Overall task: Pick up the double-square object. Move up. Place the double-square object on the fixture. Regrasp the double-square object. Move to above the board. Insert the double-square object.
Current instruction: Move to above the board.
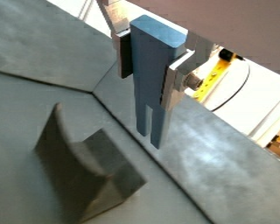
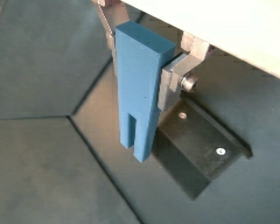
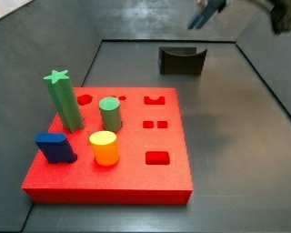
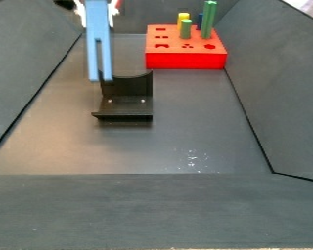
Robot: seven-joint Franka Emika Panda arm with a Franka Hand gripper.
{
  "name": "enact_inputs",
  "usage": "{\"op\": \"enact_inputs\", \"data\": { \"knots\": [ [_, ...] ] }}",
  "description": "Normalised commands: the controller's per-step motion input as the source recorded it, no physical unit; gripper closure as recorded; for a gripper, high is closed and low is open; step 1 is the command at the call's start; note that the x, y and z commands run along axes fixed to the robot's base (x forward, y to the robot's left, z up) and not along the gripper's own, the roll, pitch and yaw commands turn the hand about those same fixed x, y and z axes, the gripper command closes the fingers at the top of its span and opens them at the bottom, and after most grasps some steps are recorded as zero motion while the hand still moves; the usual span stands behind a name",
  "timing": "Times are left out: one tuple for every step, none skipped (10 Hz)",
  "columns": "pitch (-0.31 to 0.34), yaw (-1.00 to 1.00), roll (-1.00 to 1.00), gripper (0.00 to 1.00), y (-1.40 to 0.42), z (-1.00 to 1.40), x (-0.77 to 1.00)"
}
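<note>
My gripper (image 1: 152, 68) is shut on the double-square object (image 1: 152, 83), a slate-blue flat bar hanging upright with its two square prongs pointing down. The silver fingers (image 2: 168, 86) clamp its upper part. In a side view the bar (image 4: 98, 49) hangs in the air with its lower end just above the fixture (image 4: 125, 100), and the gripper (image 4: 94, 10) is at the frame's top edge. The dark fixture also shows in both wrist views (image 1: 90, 171) (image 2: 201, 153), below and beside the prongs. The red board (image 3: 124, 173) lies apart from the fixture (image 3: 182, 60).
On the board stand a green star-topped peg (image 3: 65, 102), a green cylinder (image 3: 110, 114), a yellow cylinder (image 3: 105, 147) and a short dark-blue block (image 3: 55, 146). Open holes lie on its right half. Sloped dark walls (image 4: 28, 88) ring the floor.
</note>
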Motion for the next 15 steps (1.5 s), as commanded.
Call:
{"op": "enact_inputs", "data": {
  "knots": [
    [0.097, 0.00, -0.03, 1.00, 0.06, 1.00, 0.23],
    [0.110, 0.01, -0.03, 1.00, 0.06, 1.00, 0.23],
    [0.133, 0.02, -0.04, 1.00, 0.05, 1.00, 0.21],
    [0.147, 0.05, -0.05, 1.00, 0.04, 1.00, 0.19],
    [0.148, 0.06, -0.05, 1.00, 0.03, 1.00, 0.18],
    [0.150, 0.07, -0.05, 1.00, 0.03, 1.00, 0.17],
    [0.147, 0.08, -0.04, 1.00, 0.01, 1.00, 0.15],
    [0.138, 0.09, -0.04, 1.00, 0.00, 0.86, 0.12],
    [0.133, 0.10, -0.05, 1.00, -0.01, 0.70, 0.09],
    [0.124, 0.10, -0.05, 1.00, -0.01, 0.59, 0.07],
    [0.097, 0.10, -0.05, 1.00, -0.01, 0.33, 0.04],
    [0.090, 0.10, -0.05, 1.00, -0.01, 0.23, 0.02],
    [-0.035, -0.17, -1.00, 1.00, -1.00, 0.08, -0.94],
    [-0.049, -0.17, -1.00, 1.00, -1.00, 0.09, -0.95],
    [-0.086, -0.17, -1.00, 1.00, -0.99, 0.09, -1.00]
  ]
}}
